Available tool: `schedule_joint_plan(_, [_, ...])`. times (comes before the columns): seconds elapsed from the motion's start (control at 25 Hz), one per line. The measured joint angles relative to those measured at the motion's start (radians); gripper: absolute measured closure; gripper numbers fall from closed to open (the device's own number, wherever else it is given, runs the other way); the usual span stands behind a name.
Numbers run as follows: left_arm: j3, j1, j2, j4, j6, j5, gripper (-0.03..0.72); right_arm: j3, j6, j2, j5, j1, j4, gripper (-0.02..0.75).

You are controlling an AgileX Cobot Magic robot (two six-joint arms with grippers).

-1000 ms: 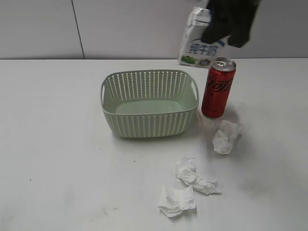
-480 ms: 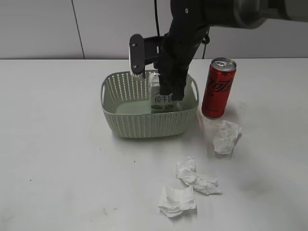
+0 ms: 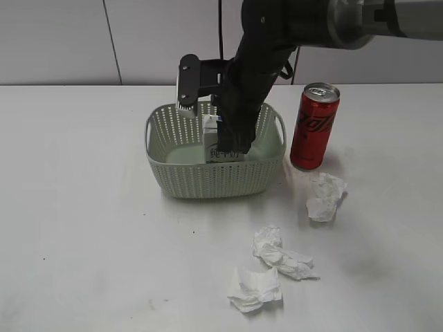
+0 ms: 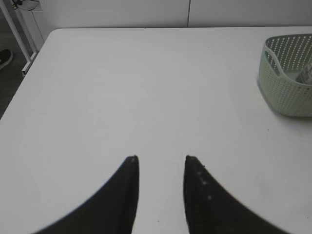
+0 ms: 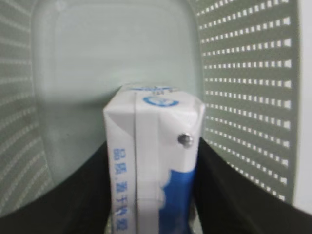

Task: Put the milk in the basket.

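Lower than half a second ago, the milk now sits deep inside the basket, with only a strip of white carton showing above the near wall, whereas a second ago it hung high over the soda can. The right gripper has come down with it from above and reaches into the basket just right of its middle. In the right wrist view the two dark fingers press against both sides of the milk, closed firmly on the carton, with the pale basket floor and perforated walls around it. Whether the carton's base touches the floor cannot be told.

The soda can stands upright just beside the basket's right end, apart from it. Three crumpled tissues lie on the table in front of the basket and to its right.

The left gripper hovers over bare table well to the left of the basket, its fingers parted with a clear gap and holding nothing.
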Motion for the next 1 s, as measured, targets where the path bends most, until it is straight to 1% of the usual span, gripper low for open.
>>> schedule_joint_plan(0.08, [0.0, 0.0, 0.0, 0.0, 0.0, 0.0, 0.453, 0.0, 0.0, -0.004, 0.006, 0.0, 0.007, 0.216])
schedule_joint_plan(0.12, [0.0, 0.0, 0.0, 0.0, 0.0, 0.0, 0.453, 0.0, 0.0, -0.011, 0.006, 0.0, 0.008, 0.175])
schedule_joint_plan(0.16, [0.0, 0.0, 0.0, 0.0, 0.0, 0.0, 0.453, 0.0, 0.0, -0.021, 0.006, 0.0, 0.008, 0.153])
schedule_joint_plan(0.28, [0.0, 0.0, 0.0, 0.0, 0.0, 0.0, 0.453, 0.0, 0.021, -0.084, 0.007, 0.0, 0.007, 0.142])
schedule_joint_plan(0.36, [0.0, 0.0, 0.0, 0.0, 0.0, 0.0, 0.453, 0.0, 0.077, -0.135, 0.008, 0.0, -0.014, 0.148])
schedule_joint_plan(0.48, [0.0, 0.0, 0.0, 0.0, 0.0, 0.0, 0.453, 0.0, 0.254, -0.206, 0.015, -0.011, -0.113, 0.153])
schedule_joint_plan(0.6, [0.0, 0.0, 0.0, 0.0, 0.0, 0.0, 0.453, 0.0, 0.479, -0.262, 0.055, -0.051, -0.23, 0.153])
schedule_joint_plan(0.72, [0.0, 0.0, 0.0, 0.0, 0.0, 0.0, 0.453, 0.0, 0.66, -0.302, 0.136, -0.137, -0.265, 0.153])
schedule_joint_plan(0.84, [0.0, 0.0, 0.0, 0.0, 0.0, 0.0, 0.453, 0.0, 0.799, -0.321, 0.249, -0.262, -0.27, 0.153])
schedule_joint_plan(1.0, [0.0, 0.0, 0.0, 0.0, 0.0, 0.0, 0.453, 0.0, 0.906, -0.323, 0.39, -0.432, -0.246, 0.153])
